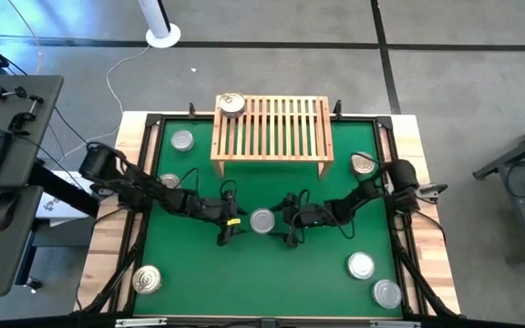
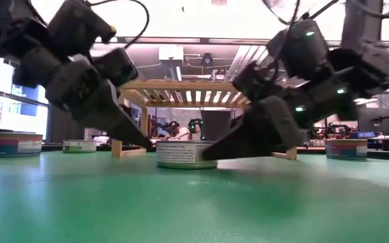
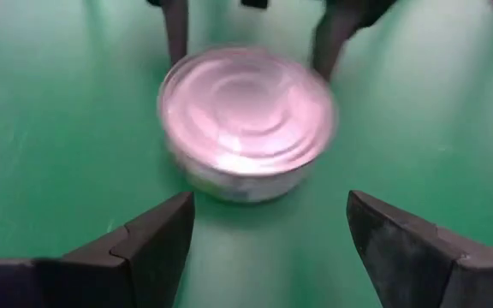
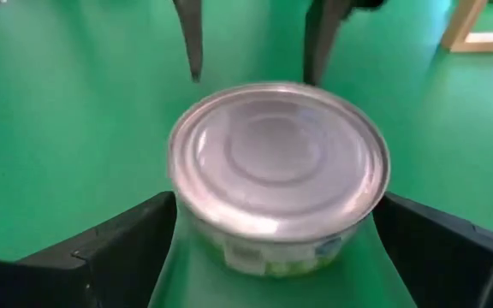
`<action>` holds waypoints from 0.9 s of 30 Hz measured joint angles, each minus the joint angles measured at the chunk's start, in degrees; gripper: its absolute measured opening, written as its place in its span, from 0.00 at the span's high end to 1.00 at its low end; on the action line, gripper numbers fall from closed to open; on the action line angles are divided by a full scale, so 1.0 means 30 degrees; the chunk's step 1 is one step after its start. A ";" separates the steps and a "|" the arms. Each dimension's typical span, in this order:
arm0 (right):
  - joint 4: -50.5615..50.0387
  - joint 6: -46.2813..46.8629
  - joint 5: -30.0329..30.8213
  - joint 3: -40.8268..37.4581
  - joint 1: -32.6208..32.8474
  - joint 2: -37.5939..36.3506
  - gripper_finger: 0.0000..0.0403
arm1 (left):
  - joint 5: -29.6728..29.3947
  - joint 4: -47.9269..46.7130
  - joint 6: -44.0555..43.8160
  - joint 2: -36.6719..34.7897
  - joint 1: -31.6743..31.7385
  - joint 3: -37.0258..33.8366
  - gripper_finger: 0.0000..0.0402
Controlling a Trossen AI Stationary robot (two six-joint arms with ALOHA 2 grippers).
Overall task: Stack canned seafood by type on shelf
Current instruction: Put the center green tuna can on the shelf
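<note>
The shelf (image 1: pixel 271 134), the light-wood slatted rack at the far side of the green mat (image 1: pixel 272 273), carries one gold-topped tin (image 1: pixel 231 104) on its far left corner; the other tins lie scattered on the mat, three toward the left edge, three toward the right. Between your two arms, in front of the shelf, sits the silver-topped tin (image 1: pixel 262 220). Your right gripper (image 4: pixel 272 257) has its fingers spread wide on either side of this tin, close to its wall but gripping nothing; your left gripper (image 3: pixel 268 248) faces it from the other side, less wide apart, stopped just short of it and empty. Expect the tin to be rigid, fairly dense for its size, and slick on its smooth metal wall, so take it across the side wall, low and square, not by the ringed lid. A paper label wraps the wall, but its printing looks too blurred to read.
</note>
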 joint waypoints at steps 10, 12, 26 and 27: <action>-0.0221 -0.0516 -0.0965 0.1982 -0.0383 0.1694 0.03 | 0.0554 0.0724 0.0114 0.2031 0.0566 0.0682 0.27; -0.0188 -0.0496 -0.1102 0.2195 -0.0377 0.1837 0.03 | 0.0612 0.0632 0.0228 0.1976 0.0537 0.0639 0.27; 0.0913 0.1574 -0.1086 0.1343 -0.0100 0.1641 0.11 | 0.0358 -0.2234 -0.0216 0.0872 0.0574 0.0694 0.27; 0.0892 0.1655 -0.1078 0.1340 -0.0021 0.1629 0.12 | 0.0359 -0.2815 -0.0227 0.0597 0.0574 0.0708 0.27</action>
